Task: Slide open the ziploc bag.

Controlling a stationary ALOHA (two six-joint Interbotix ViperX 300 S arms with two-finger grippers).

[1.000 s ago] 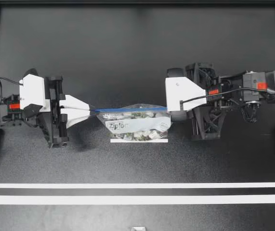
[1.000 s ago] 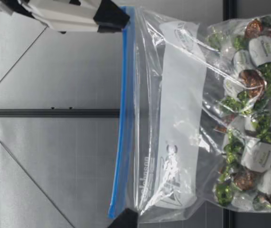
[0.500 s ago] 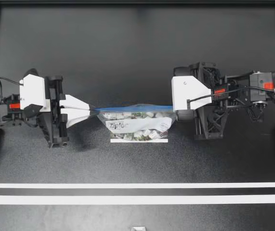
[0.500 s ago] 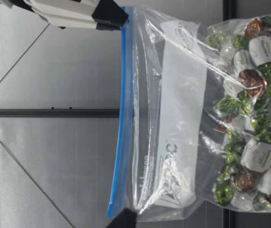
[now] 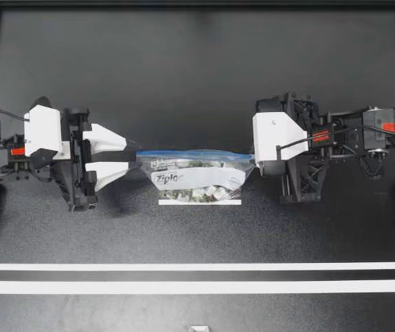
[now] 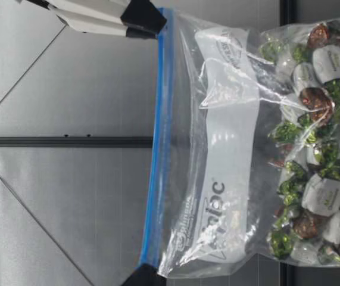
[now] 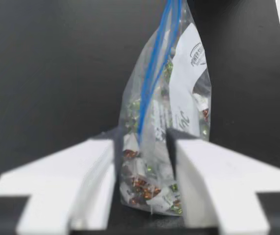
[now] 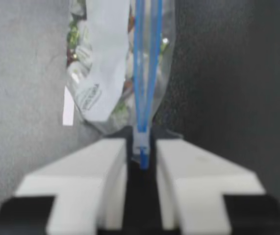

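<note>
Ziploc bag (image 5: 196, 178) stands upright on the black table (image 5: 183, 76), right between the two grippers, its blue zip strip (image 5: 190, 153) stretched from one to the other. From above, my left gripper (image 5: 134, 156) has its fingers spread wide, and the bag's end is just ahead of the tips. My right gripper (image 5: 255, 160) sits at the opposite end, pinched tight.

Low view: the strip runs along the bag's top, with my right gripper's dark tips on one end and my left gripper's tip just beside the other. Wrapped candies (image 6: 312, 143) are piled low in the bag.

Left wrist view: the bag's end sits between parted fingers, no squeeze.

Right wrist view: both fingers clamp the strip's end, and the bag stretches away ahead of them.
</note>
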